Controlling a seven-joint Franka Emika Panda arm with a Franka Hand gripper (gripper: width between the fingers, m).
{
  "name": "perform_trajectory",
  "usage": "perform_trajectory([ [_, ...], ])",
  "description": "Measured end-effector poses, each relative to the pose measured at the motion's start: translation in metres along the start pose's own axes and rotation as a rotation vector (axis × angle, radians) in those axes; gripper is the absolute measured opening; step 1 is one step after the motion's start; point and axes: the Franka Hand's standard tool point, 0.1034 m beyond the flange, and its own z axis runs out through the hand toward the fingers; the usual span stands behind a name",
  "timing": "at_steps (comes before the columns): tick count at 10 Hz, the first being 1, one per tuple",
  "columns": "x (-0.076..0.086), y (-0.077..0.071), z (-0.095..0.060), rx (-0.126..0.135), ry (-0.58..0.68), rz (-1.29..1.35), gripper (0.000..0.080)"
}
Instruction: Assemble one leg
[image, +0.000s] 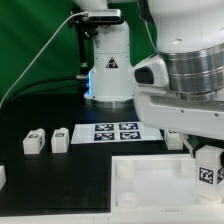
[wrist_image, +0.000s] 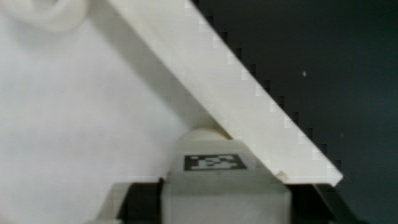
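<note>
My gripper (image: 206, 158) is at the exterior view's right, shut on a small white leg (image: 208, 172) with a black-and-white tag. It holds the leg over the right part of the large white square panel (image: 150, 185). In the wrist view the leg (wrist_image: 217, 165) sits between the two black fingers (wrist_image: 143, 202), tag showing, at the panel's raised rim (wrist_image: 196, 70). A round corner socket (wrist_image: 45, 18) shows at the far end of the panel. I cannot tell if the leg touches the panel.
Two more legs (image: 34, 141) (image: 60, 138) lie on the black table at the left, and a third (image: 2, 176) is cut off by the left edge. The marker board (image: 112, 131) lies mid-table in front of the arm's base (image: 108, 70).
</note>
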Motion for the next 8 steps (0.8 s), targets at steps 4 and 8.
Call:
perform_trajectory([
  [4, 0.0050, -0.0042, 0.0004, 0.083, 0.010, 0.456, 0.0296],
  [8, 0.0057, -0.0027, 0.0026, 0.075, 0.019, 0.225, 0.0508],
])
